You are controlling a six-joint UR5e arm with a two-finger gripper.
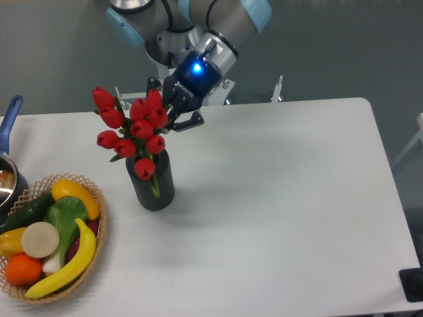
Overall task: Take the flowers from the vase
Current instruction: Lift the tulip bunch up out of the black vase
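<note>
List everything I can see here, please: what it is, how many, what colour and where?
flowers: one bunch of about nine buds, red with green stems, above the vase, held at the bunch's right side
vase: one, dark grey, left of centre on the table
table: one, white, fills most of the view
wicker basket: one, tan, front left, holding mixed fruit and vegetables
pot: one, metal with blue handle, left edge, partly out of view
arm: one, grey and light blue, top centre
gripper: one, black with a blue light, fingers closed on the flowers
</note>
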